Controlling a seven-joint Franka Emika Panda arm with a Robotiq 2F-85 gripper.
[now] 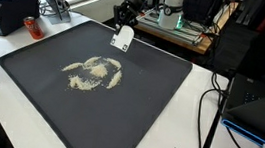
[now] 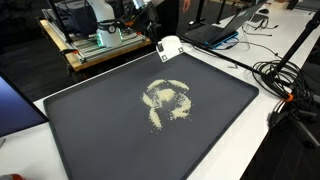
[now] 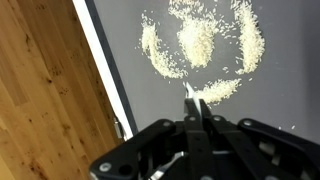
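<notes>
White rice (image 1: 94, 73) lies scattered in a rough ring with a denser clump inside it, near the middle of a large dark tray (image 1: 153, 112); both exterior views show it, and the wrist view shows the ring (image 3: 195, 45) just beyond the fingertips. The gripper (image 1: 128, 23) hangs over the far edge of the tray, well apart from the grains. Its jaws are pressed together on a white card (image 1: 122, 39), which hangs down from them and tilts slightly. In the wrist view the gripper (image 3: 196, 105) has its fingers meeting, and the card (image 3: 187, 92) appears only as a thin pale sliver seen edge-on. Whether the card's lower edge touches the tray I cannot tell. The tray rests on a white table (image 1: 196, 86). A black laptop (image 1: 14, 10) and a red can (image 1: 34, 28) stand at the far left. Black cables (image 2: 285, 80) trail over the table to the right.
</notes>
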